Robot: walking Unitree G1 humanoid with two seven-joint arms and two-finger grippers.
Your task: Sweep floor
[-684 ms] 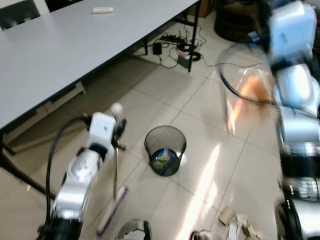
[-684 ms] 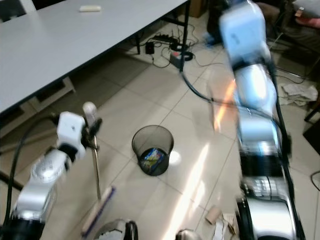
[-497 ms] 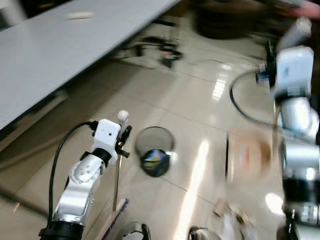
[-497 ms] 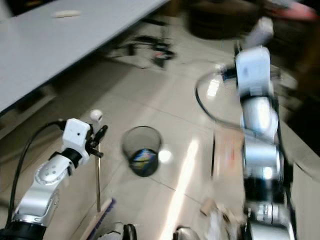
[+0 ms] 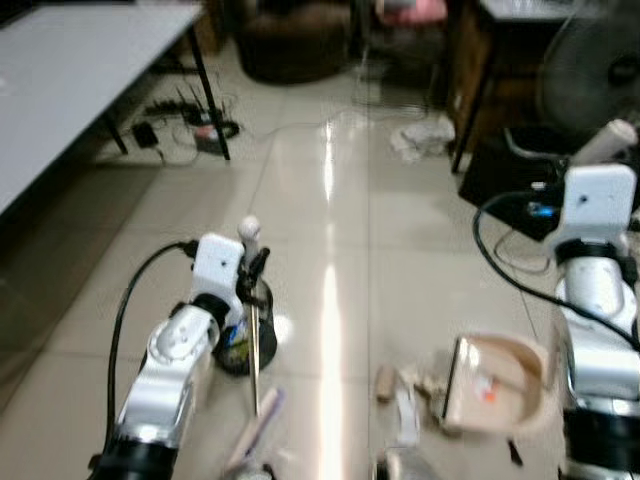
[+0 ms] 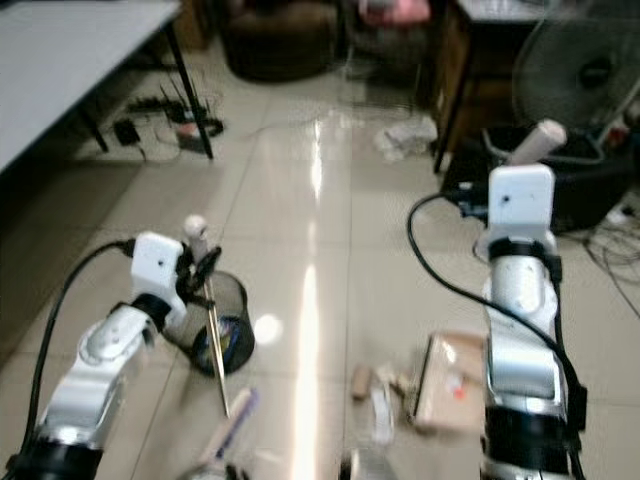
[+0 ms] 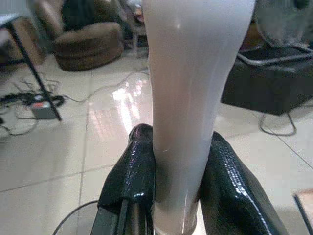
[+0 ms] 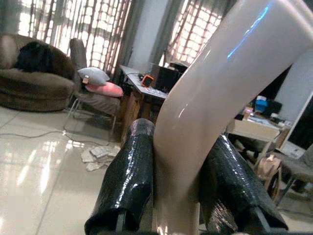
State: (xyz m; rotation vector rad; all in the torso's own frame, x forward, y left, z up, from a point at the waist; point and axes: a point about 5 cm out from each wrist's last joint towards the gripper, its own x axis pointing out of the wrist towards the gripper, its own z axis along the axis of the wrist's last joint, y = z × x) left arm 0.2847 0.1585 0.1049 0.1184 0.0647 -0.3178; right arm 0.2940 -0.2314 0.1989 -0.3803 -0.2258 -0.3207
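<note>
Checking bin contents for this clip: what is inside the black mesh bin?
The mesh bin holds a blue, colourful wrapper. The left arm and broom handle cover part of it, hiding anything else inside.

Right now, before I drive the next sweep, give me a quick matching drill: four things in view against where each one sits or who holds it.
Things:
1. broom
2. dustpan
3. mesh waste bin
4. paper scraps

Places:
A. on the tiles between the broom head and the dustpan
B. handle clamped in the right gripper
C. standing on the floor just behind the broom's shaft
D. handle clamped in the left gripper

Pairs: 1-D, 2-B, 3-C, 4-A
</note>
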